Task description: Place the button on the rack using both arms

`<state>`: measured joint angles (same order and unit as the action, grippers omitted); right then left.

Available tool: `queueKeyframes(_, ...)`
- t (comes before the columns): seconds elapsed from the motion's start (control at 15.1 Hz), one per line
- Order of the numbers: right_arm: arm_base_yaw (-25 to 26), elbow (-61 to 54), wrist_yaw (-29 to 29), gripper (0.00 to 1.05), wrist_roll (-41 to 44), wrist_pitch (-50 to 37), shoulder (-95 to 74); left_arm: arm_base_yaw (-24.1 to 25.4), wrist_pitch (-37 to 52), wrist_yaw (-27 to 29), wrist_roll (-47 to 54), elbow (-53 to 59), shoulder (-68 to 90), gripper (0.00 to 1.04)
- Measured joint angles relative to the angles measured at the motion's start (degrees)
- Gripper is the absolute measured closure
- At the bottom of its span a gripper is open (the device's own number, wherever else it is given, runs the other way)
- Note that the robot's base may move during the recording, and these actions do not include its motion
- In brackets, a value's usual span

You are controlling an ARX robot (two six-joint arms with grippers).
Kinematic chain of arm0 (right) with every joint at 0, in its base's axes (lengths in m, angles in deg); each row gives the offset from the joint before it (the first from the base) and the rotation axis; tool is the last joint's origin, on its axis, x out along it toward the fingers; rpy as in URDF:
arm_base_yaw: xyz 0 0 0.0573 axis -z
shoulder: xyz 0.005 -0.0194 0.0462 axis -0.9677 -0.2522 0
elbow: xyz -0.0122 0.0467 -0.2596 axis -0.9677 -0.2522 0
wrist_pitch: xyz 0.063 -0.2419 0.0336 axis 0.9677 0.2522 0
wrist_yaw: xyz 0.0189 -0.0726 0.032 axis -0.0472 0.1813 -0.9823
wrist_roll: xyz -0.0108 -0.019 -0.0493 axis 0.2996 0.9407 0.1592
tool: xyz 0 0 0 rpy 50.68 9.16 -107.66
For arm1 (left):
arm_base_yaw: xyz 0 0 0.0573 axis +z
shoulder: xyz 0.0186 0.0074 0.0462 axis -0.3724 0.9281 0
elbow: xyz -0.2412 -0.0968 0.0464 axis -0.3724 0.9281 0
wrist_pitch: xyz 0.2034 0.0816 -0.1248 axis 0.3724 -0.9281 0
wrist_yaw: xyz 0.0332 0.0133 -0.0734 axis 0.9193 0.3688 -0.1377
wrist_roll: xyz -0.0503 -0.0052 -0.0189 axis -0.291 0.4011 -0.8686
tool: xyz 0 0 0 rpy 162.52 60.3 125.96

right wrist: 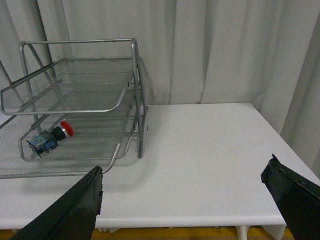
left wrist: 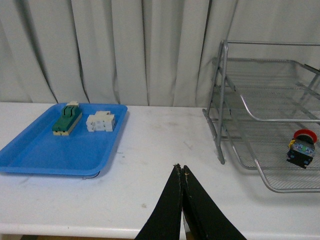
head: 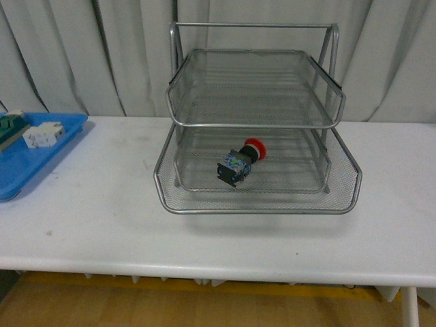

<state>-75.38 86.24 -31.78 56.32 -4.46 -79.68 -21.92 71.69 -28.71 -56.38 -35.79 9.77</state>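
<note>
The button (head: 240, 162), red cap on a black and blue body, lies on its side on the lowest tier of the silver wire rack (head: 340, 204). The same button (left wrist: 301, 148) and rack (left wrist: 222, 100) show in the left wrist view, and in the right wrist view as button (right wrist: 50, 137) and rack (right wrist: 135, 90). My left gripper (left wrist: 181, 170) is shut with nothing in it, over the table's near edge, well short of the rack. Over the bare table to the rack's right, my right gripper (right wrist: 185, 172) stands wide open and empty. Neither arm shows in the front view.
A flat blue tray (head: 20, 178) sits at the table's left end, holding a white terminal block (left wrist: 100, 121) and a green and beige block (left wrist: 67, 119). Grey curtains hang close behind the table. The table's right end (right wrist: 280, 150) lies near my right gripper.
</note>
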Motion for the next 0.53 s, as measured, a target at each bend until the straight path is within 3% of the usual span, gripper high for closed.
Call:
queueKeyframes(0.13, 0.00, 0.00, 0.00, 0.06, 0.00, 0.00, 0.00, 0.00, 1.11, 0.00, 0.00, 1.57, -2.27, 1.03)
queueKeyframes(0.53, 0.00, 0.00, 0.00, 0.06, -0.02, 0.00, 0.00, 0.00, -7.10, 0.00, -0.02, 2.01, -9.84, 1.03)
